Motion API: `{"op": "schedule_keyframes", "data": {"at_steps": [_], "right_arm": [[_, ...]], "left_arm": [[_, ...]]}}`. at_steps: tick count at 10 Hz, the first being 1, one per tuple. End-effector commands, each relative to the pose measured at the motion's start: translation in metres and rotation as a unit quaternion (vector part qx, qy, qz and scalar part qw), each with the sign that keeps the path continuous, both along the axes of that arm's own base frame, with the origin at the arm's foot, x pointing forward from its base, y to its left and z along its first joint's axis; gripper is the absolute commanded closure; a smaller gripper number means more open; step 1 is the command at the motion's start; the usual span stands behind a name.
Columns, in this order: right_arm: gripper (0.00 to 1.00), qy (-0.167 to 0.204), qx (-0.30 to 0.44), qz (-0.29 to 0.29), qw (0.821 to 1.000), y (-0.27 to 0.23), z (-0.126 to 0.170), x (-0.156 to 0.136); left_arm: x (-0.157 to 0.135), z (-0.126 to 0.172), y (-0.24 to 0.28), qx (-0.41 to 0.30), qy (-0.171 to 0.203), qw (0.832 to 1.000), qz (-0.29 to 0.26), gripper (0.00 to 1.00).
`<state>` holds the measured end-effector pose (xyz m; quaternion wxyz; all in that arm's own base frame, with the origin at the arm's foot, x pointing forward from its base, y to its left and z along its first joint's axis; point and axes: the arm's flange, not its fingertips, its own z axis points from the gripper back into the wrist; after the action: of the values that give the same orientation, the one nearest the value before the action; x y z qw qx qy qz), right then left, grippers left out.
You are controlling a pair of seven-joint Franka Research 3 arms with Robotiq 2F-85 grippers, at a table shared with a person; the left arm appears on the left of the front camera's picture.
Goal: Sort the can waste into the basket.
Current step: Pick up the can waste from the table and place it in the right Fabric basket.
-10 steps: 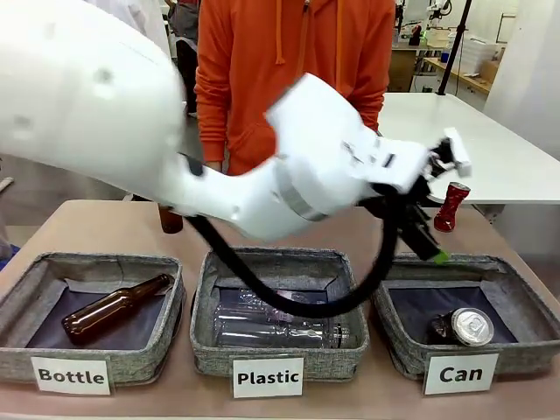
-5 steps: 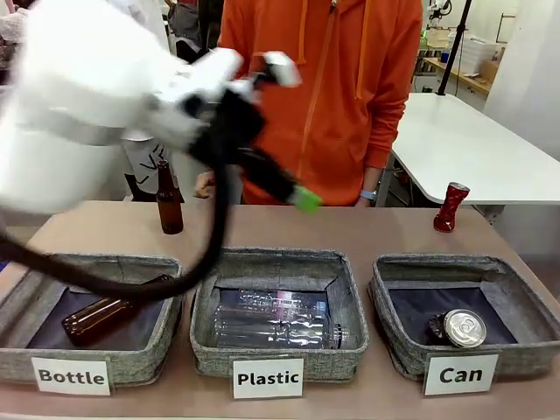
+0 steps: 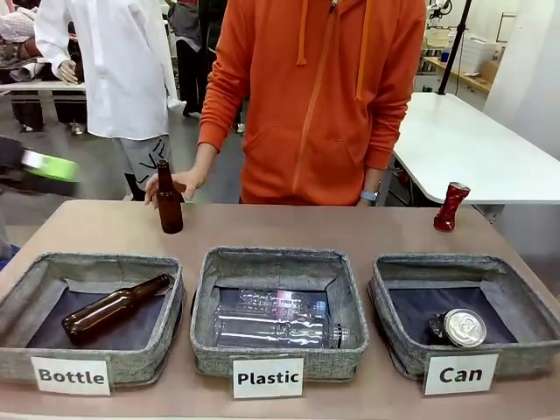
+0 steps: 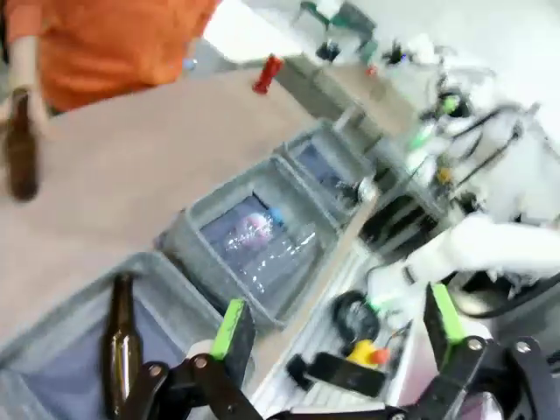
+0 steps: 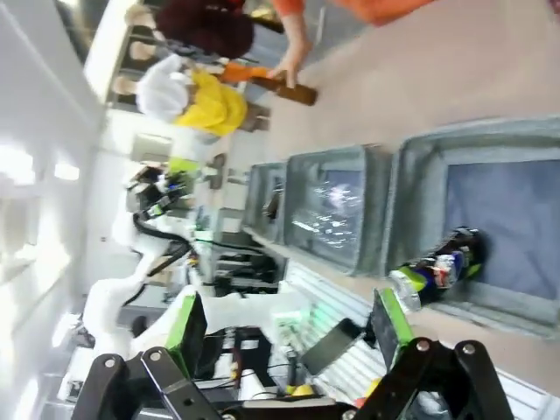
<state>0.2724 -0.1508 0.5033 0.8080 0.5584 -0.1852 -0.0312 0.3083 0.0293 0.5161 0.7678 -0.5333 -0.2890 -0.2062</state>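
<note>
A red crushed can (image 3: 451,206) stands upright on the table's far right; it is also in the left wrist view (image 4: 268,73). A black can with a silver top (image 3: 461,327) lies in the grey "Can" basket (image 3: 395,339) at the right; the right wrist view looks down on the same can (image 5: 435,267) and basket (image 5: 409,197). My left gripper (image 4: 337,319) hangs open and empty, high above the table's left end; one blurred green pad (image 3: 48,166) shows at the front view's left edge. My right gripper (image 5: 289,324) is open and empty, well off the table.
A person in an orange hoodie stands at the far side, one hand on an upright brown bottle (image 3: 169,199). The "Bottle" basket (image 3: 26,293) holds a brown bottle. The "Plastic" basket (image 3: 206,341) holds clear bottles. Bare table lies behind the baskets.
My left arm has swept from over the Can basket across to the left and almost out of the front view. The person's hand has come to the upright bottle.
</note>
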Motion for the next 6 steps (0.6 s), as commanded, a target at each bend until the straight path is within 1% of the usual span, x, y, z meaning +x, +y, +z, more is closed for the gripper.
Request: {"op": "schedule_keyframes", "data": {"at_steps": [1, 2, 3, 4, 5, 6], "right_arm": [[0.00, 0.047, 0.059, -0.005, 0.997, 0.000, -0.010, 0.003], [0.00, 0.052, 0.088, -0.016, 0.995, -0.007, -0.014, 0.009], [0.00, 0.038, 0.125, -0.036, 0.991, -0.007, -0.010, 0.008], [0.00, 0.037, 0.051, 0.002, 0.998, 0.003, -0.016, 0.005], [0.00, 0.037, 0.051, 0.002, 0.998, 0.003, -0.016, 0.005], [0.00, 0.037, 0.051, 0.002, 0.998, 0.003, -0.016, 0.005]], "left_arm": [[0.011, -0.018, 0.078, -0.113, 0.083, 0.988, 0.068, 0.00], [0.012, -0.040, 0.113, -0.141, 0.108, 0.981, 0.072, 0.00], [0.004, -0.053, 0.142, -0.150, 0.125, 0.976, 0.092, 0.00], [0.000, -0.080, 0.157, -0.144, 0.138, 0.976, 0.091, 0.00], [-0.013, -0.052, 0.135, -0.137, 0.112, 0.980, 0.087, 0.00], [-0.013, -0.052, 0.135, -0.137, 0.112, 0.980, 0.087, 0.00]]}}
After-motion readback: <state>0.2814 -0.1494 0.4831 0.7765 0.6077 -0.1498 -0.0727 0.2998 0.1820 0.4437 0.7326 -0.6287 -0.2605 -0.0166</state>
